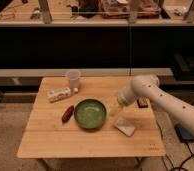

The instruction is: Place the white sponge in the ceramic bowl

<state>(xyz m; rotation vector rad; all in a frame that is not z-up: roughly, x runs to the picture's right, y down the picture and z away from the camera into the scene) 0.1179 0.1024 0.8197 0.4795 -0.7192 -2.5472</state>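
The white sponge [125,126] lies flat on the wooden table [50,135], to the right of the green ceramic bowl [90,113], which is empty. My gripper [113,110] hangs over the table between the bowl's right rim and the sponge, just above and to the left of the sponge. The white arm reaches in from the right edge of the view.
A translucent plastic cup [73,79] stands at the back of the table. A white printed packet [58,93] lies to the left of it. A reddish-brown elongated object [67,113] lies left of the bowl. A small dark object [142,103] lies behind my arm at the right.
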